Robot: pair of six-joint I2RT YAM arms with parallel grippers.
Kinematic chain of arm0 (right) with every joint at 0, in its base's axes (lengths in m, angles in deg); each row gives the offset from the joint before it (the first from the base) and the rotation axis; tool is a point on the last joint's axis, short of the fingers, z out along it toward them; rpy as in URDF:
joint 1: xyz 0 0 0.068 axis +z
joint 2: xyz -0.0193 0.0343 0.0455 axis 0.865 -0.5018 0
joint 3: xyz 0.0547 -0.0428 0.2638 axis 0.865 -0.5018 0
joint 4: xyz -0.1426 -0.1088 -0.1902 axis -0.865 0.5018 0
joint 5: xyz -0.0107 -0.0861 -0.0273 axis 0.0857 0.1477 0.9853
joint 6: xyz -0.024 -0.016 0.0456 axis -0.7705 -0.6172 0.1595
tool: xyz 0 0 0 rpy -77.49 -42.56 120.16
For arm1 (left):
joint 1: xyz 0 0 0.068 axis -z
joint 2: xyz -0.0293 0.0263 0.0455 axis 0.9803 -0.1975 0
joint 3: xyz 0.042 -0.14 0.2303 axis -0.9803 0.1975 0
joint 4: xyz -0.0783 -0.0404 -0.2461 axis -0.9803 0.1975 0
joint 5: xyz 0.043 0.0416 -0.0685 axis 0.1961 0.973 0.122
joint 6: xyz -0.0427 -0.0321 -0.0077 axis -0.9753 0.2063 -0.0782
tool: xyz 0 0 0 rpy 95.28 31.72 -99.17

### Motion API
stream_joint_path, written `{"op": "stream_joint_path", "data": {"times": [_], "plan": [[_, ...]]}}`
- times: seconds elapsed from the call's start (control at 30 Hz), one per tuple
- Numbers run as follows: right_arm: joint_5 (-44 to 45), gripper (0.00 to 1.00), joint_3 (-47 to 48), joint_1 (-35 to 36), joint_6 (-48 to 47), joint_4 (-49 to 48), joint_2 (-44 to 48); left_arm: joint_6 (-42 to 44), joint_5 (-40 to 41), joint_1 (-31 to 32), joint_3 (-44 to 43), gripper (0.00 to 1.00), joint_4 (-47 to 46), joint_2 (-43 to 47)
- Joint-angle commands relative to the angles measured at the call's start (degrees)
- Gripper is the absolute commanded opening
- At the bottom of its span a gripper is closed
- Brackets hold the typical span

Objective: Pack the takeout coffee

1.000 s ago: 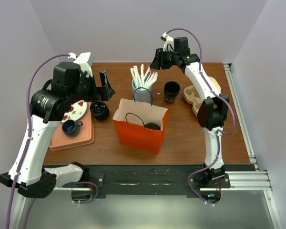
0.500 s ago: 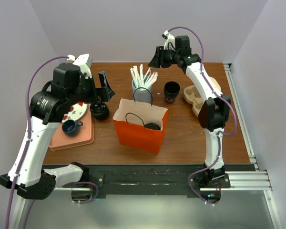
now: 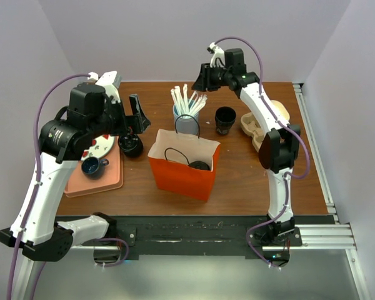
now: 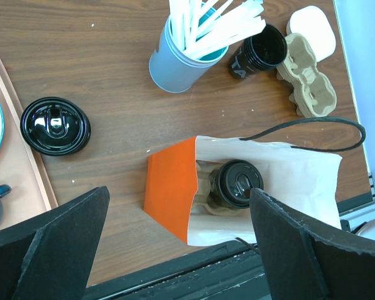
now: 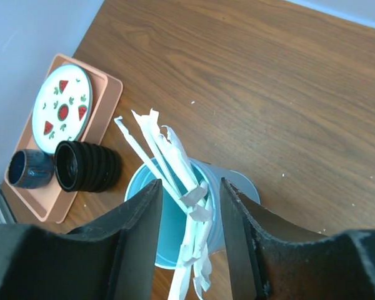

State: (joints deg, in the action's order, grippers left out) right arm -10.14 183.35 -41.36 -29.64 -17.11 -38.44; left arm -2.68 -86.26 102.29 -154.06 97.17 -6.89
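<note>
We found the takeout coffee [image 4: 236, 183] already inside the orange bag [image 4: 169, 190], lower centre of the left wrist view. It stood upright, black lid up, seated in what looked like a tan cardboard insert, though we weren't sure of that. We judged the cup light and thin-walled, easy to crush. The glossy lid looked slippery and likely to pop off, and the contents would slosh if tipped. The best hold seemed to be around the tapered body just below the lid rim, kept upright, never by the lid. The bag was soft paper, mouth open, black handles loose, and a nudge could tip it. The left pincer [image 4: 178, 194] hung above the bag with jaws at full spread, holding nothing. The right pincer [image 5: 190, 184] sat over the blue straw holder [image 4: 172, 65], upper centre of the top view, jaws part-way apart, nothing gripped that we could see. Wrapped straws [image 4: 212, 25] filled that holder. A lidless black cup [image 4: 259, 53] stood upper right with nothing seen in it, and beside it a cardboard carrier [image 4: 306, 81] had empty sockets. A stack of black lids stood at left on the counter [image 4: 112, 37], just beside the tray [image 5: 109, 87], which carried a plate [image 5: 62, 109] and a blue mug [image 5: 28, 169].
</note>
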Motion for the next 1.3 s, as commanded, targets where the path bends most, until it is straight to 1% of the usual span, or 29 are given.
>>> {"op": "stream_joint_path", "data": {"times": [0.0, 0.03, 0.07, 0.17, 0.23, 0.37, 0.6, 0.73, 0.77, 0.83, 0.97, 1.1, 1.17, 1.2, 1.27], "plan": [[2.4, 0.36, -0.6, 1.2, -1.7, 0.8, 3.0, -0.3, 0.2, -0.3, -0.1, 1.00, -0.5, 0.5], [3.4, 0.33, -0.3, 1.1, -1.8, 1.2, 2.9, -0.3, 0.2, -0.3, -0.1, 1.00, -0.3, 0.4], [3.9, 0.22, -0.1, 1.1, -1.9, 1.4, 3.0, -0.2, 0.2, -0.3, -0.1, 1.00, -0.3, 0.5], [5.6, 0.04, 0.5, 1.2, -2.5, 1.4, 3.8, 0.3, 0.2, -0.3, -0.1, 1.00, -0.2, 0.3], [5.6, 0.00, 0.5, 1.1, -2.4, 0.5, 5.0, 0.6, 0.3, -0.3, 0.0, 1.00, -0.2, 0.3], [5.1, 0.00, 1.1, 1.1, -1.7, -0.5, 6.7, 1.1, 0.4, -0.3, 0.3, 1.00, -0.6, 0.2], [7.1, 0.00, 4.8, 1.1, -2.2, 3.2, 10.0, 2.5, 0.3, -0.3, 1.1, 1.00, -1.6, 0.3], [12.0, 0.00, 12.0, 1.2, -2.6, 10.7, 11.8, 3.6, 0.6, -0.3, 0.7, 1.00, -1.7, 0.2], [12.8, 0.00, 12.5, 1.1, -2.2, 11.1, 12.8, 3.9, 0.5, -0.3, 0.6, 1.00, -1.8, 0.2], [15.6, 0.00, 11.6, 1.1, -1.3, 11.1, 16.5, 5.0, 0.3, -0.3, 0.6, 1.00, -2.1, 0.1], [18.3, 0.00, 8.6, 1.1, -0.8, 9.7, 23.4, 6.2, 0.4, -0.3, 0.3, 1.00, -2.4, 0.1], [16.6, 0.00, 6.0, 1.2, -1.1, 7.4, 30.6, 7.3, 0.2, -0.3, 0.9, 1.00, -4.8, 1.2], [13.7, 0.00, 4.9, 1.3, -2.0, 7.2, 34.1, 7.7, -0.7, -0.3, 1.6, 1.00, -5.6, 1.6], [10.3, 0.00, 4.3, 1.7, -2.8, 7.2, 35.6, 7.9, -0.8, -0.3, 1.7, 1.00, -6.0, 2.1], [7.6, 0.00, 0.6, 3.3, -5.3, 7.1, 40.6, 8.0, -0.3, -0.3, 1.8, 1.00, -6.0, 2.2]]}}
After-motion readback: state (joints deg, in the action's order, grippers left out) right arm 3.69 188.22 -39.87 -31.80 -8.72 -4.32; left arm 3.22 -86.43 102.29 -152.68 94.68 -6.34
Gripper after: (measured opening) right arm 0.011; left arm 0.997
